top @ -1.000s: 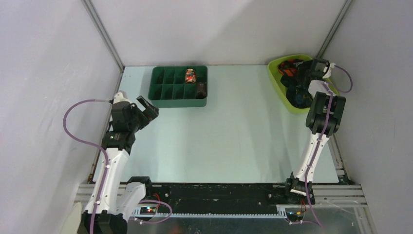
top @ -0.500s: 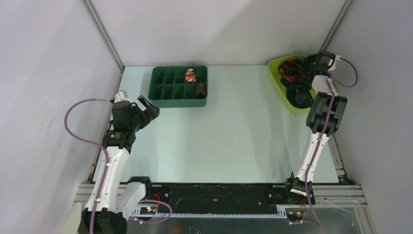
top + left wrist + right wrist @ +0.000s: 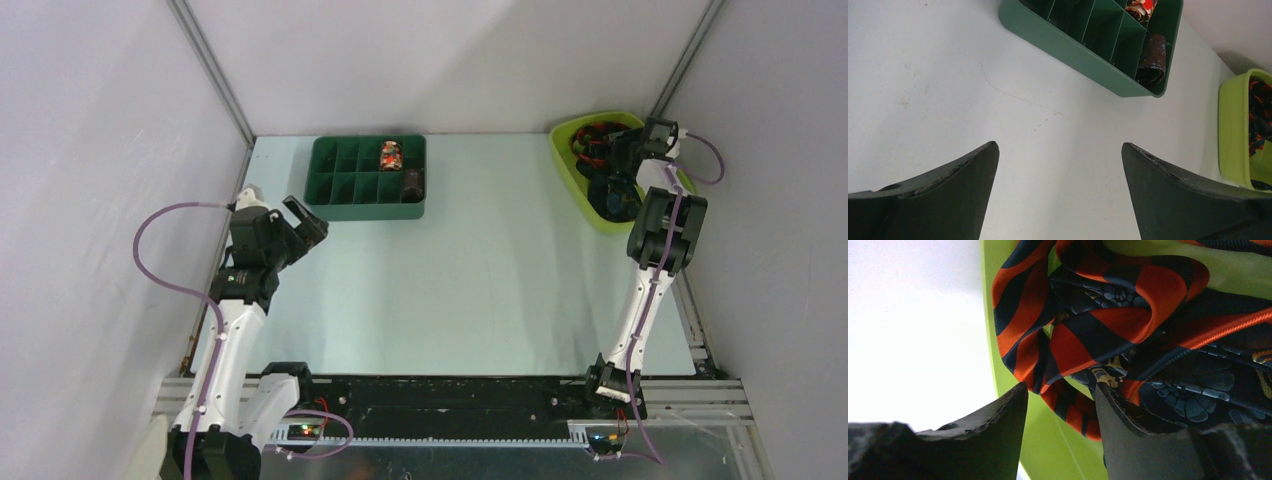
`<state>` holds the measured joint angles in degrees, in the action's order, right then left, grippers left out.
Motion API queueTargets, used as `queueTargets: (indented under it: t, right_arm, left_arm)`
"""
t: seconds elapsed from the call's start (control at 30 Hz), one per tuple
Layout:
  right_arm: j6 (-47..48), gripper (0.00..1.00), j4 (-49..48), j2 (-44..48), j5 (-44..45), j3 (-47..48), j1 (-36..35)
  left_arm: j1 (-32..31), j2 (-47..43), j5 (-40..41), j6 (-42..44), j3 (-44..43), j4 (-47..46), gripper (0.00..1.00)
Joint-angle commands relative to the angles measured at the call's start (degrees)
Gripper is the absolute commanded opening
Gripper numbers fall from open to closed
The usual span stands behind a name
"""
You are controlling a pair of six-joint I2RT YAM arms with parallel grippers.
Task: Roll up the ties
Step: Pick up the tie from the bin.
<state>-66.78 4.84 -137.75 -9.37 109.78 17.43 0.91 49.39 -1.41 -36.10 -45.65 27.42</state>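
Two ties lie tangled in the lime bin [image 3: 1048,455] at the far right corner: a soft, shiny red-orange tie [image 3: 1163,285] with dark stripes, all loops, over a navy patterned tie [image 3: 1198,390]. The right pincer [image 3: 1060,386] sits right at a red fold, jaws half closed; I cannot tell if it pinches. The left pincer [image 3: 1058,145] hangs far off, wide open.

Soft even overhead light, faint shadows; right wrist view's pale tabletop [image 3: 913,330] blown white, black gripper fingertips [image 3: 993,425] blurred

green divided tray [image 3: 365,211]: table [image 3: 480,290] far-left | lime bin [image 3: 565,160]: far-right corner
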Motion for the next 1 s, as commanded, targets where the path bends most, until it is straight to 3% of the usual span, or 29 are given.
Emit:
queueTargets:
  t: [0.0,0.5,0.97]
  right_arm:
    - [2.7,0.56,-1.0,4.0,-0.3,-0.3,0.4]
    - [5.1,0.58,0.3,13.5,0.6,-9.0,0.0]
    - [4.7,0.6,6.5,4.8,0.4,-0.1,-1.0]
  left_arm:
    - [0.5,0.1,-1.1,-0.7,0.9,-2.0,1.0]
    - [0.5,0.4,-1.8,-1.1,0.9,-2.5,1.0]
    - [0.5,0.9,-1.6,-0.9,0.8,-2.4,1.0]
